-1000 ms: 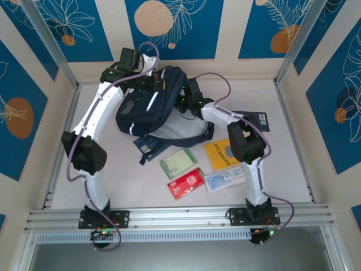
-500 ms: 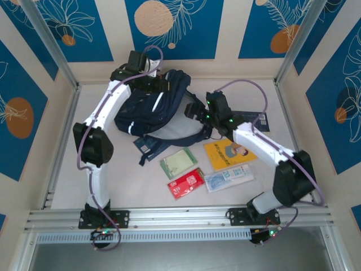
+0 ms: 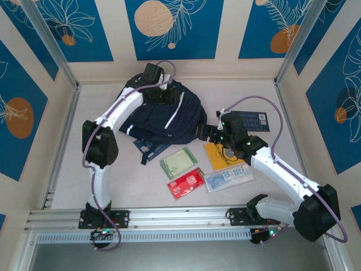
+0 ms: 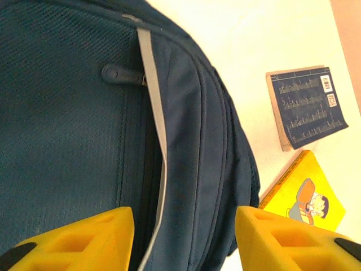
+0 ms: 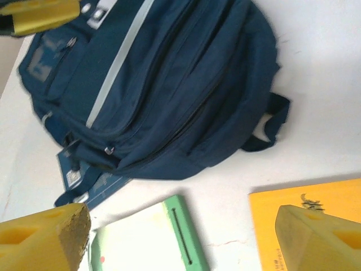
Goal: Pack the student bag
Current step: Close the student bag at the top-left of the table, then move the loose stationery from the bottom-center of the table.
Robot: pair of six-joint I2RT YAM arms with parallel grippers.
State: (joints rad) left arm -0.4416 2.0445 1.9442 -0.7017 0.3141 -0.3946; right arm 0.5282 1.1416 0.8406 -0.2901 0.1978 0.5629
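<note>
The bag [image 3: 166, 116] lay slumped at the back of the table [image 3: 130, 176], soft, limp and likely light, probably best taken by a strap [image 5: 275, 121], with the left jaws spread above its striped front and the right jaws spread wide beside it

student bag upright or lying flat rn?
Lying flat. The student bag is spread on the table, its white stripe facing up and its strap loop resting on the surface.
</note>
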